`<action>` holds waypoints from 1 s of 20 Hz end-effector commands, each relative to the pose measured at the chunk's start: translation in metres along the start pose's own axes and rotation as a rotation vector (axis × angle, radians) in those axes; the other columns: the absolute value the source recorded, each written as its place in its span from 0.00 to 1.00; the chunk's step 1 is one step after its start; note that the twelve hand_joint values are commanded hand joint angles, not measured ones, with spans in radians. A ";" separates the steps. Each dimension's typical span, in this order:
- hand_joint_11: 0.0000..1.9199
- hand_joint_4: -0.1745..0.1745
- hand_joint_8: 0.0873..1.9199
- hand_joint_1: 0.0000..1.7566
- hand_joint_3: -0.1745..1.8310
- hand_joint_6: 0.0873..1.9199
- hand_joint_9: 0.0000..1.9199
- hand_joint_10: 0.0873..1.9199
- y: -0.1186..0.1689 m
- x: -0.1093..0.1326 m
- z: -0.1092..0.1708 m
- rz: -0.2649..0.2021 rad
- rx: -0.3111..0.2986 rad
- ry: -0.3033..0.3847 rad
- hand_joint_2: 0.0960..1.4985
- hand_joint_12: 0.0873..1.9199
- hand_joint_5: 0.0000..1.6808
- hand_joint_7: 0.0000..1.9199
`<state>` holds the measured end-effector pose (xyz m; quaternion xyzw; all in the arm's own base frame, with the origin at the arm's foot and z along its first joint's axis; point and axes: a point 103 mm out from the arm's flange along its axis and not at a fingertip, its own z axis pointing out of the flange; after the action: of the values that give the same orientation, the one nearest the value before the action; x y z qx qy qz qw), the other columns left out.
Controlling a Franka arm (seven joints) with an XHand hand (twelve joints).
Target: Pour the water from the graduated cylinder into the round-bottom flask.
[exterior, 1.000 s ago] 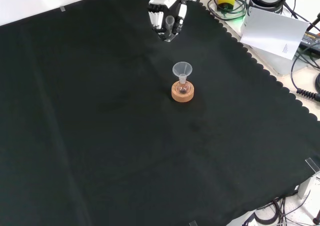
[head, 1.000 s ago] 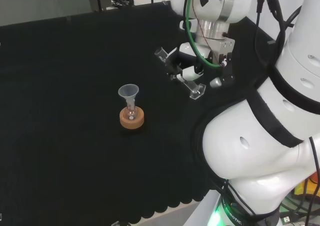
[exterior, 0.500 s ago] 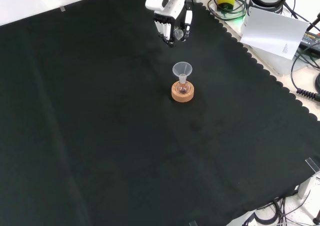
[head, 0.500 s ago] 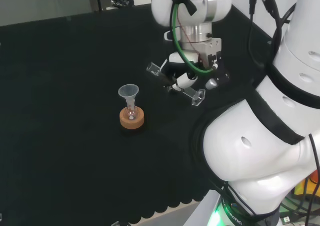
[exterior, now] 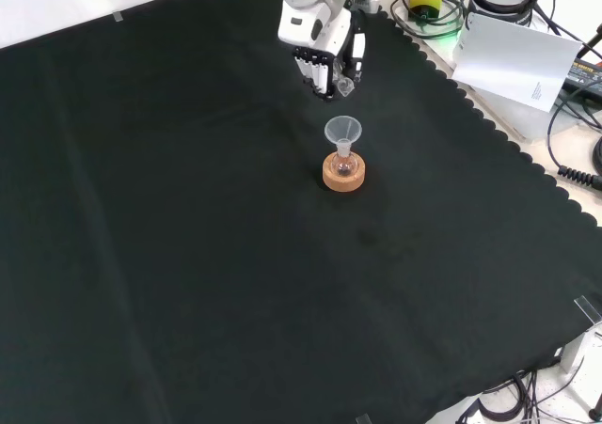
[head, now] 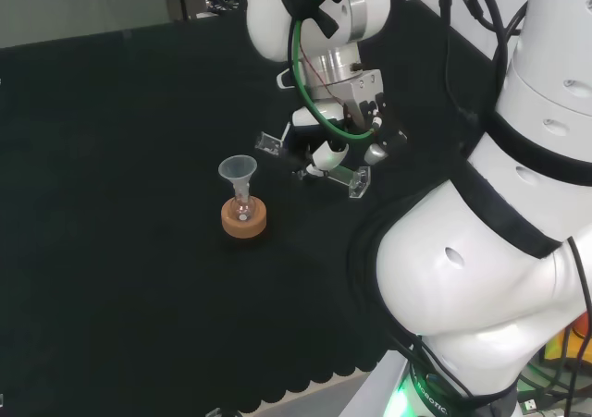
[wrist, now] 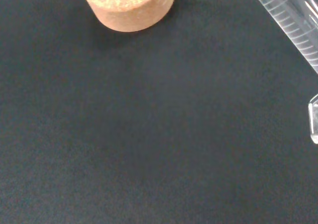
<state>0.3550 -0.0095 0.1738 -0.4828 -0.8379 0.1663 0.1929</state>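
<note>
Cylinder [head: 310, 161] is gripped by the hand [head: 326, 153], tilted nearly level, its mouth aimed left in the head view toward the funnel [head: 238, 169] on the flask [head: 242, 210], just short of it.

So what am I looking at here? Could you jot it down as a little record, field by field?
surface: black cloth over the bench
hand: fingers curled round the graduated cylinder
cylinder pose: tilted, lifted off the cloth, mouth end toward the funnel
funnel: sits in the neck of the round-bottom flask
stand: cork ring under the flask
pouring: no stream visible
</note>
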 end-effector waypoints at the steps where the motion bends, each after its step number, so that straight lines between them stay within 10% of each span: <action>1: 0.69 0.05 0.20 0.65 0.08 0.53 0.75 0.00 0.008 -0.003 0.001 0.041 0.124 -0.055 0.75 0.34 0.56 0.62; 20: 0.70 0.05 0.19 0.65 0.08 0.53 0.75 0.00 0.015 -0.003 -0.013 0.072 0.235 -0.083 0.75 0.34 0.57 0.62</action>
<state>0.3736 -0.0055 0.1739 -0.4813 -0.8050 0.2762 0.2100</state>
